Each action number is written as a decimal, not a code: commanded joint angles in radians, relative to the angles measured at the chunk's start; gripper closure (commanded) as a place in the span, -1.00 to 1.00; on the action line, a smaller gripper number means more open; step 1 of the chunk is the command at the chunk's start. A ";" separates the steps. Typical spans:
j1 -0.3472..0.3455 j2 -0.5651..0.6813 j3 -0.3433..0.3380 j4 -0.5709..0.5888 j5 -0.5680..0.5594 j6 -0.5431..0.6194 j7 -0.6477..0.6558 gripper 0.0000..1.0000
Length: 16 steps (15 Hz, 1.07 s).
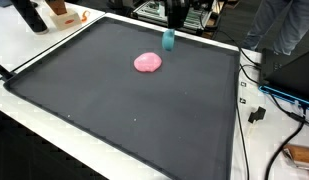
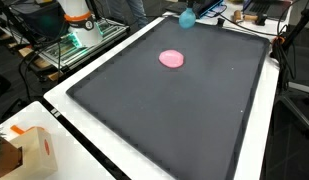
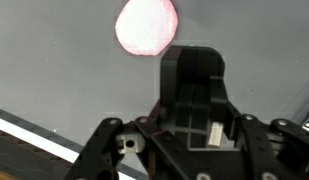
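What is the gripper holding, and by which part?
A teal object, held between the gripper's fingers; which part of it they grip is hidden.

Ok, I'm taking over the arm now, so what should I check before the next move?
1. Gripper open or shut: closed on the teal object; how far open that leaves it, cannot tell, fingers unclear in every view.
2. Teal object directly under the gripper, held or not: held.
3. Pink blob lies free on the black mat: ok.
4. Pink blob apart from the teal object: ok.
5. Pink blob in sight of the wrist view: ok.
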 commanded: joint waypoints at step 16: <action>-0.054 -0.209 -0.065 -0.147 0.103 0.008 -0.183 -0.08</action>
